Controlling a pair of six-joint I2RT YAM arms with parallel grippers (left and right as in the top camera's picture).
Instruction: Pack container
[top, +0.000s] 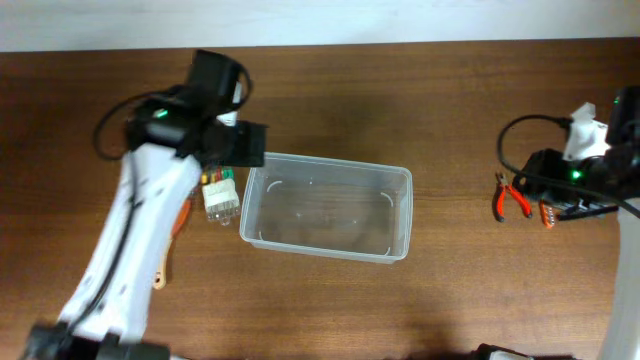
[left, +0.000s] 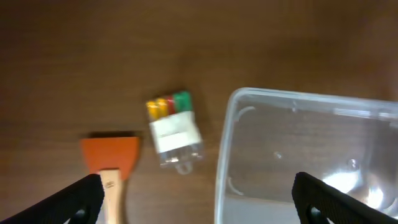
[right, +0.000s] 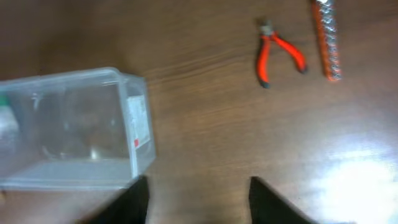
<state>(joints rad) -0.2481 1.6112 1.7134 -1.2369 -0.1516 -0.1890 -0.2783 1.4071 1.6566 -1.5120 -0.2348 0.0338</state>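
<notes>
The large clear container (top: 327, 212) stands empty in the middle of the table; it also shows in the left wrist view (left: 311, 155) and the right wrist view (right: 68, 127). My left gripper (left: 198, 202) is open and empty, above the container's left edge and a small clear box with yellow, red and green pieces (top: 221, 197) (left: 174, 130). An orange scraper with a wooden handle (left: 112, 163) (top: 168, 250) lies left of that box. My right gripper (right: 198, 199) is open and empty at the far right, with red-handled pliers (top: 510, 196) (right: 278, 56) and an orange strip of bits (right: 327, 38) beside it.
The dark wooden table (top: 400, 100) ends at a pale far edge along the top of the overhead view. The left arm lies over part of the scraper. The right arm's black body and cable sit at the table's right edge.
</notes>
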